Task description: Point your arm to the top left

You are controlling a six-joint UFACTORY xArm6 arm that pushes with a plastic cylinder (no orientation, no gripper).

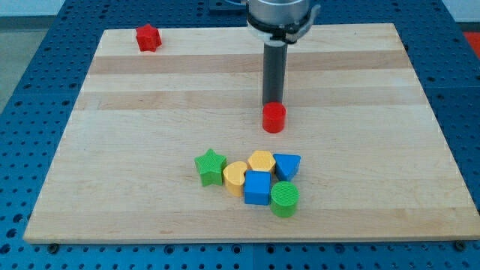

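Note:
My dark rod comes down from the view's top centre, and my tip (271,103) sits just behind and touching the top of a red cylinder (274,118) near the board's middle. A red star (148,37) lies at the board's top left corner, far from my tip. Below the red cylinder is a tight cluster: a green star (211,166), a yellow heart-shaped block (235,178), a yellow hexagon (261,160), a blue triangular block (286,165), a blue cube (257,187) and a green cylinder (284,199).
The wooden board (135,112) rests on a blue perforated table (30,90). The board's edges show on all sides.

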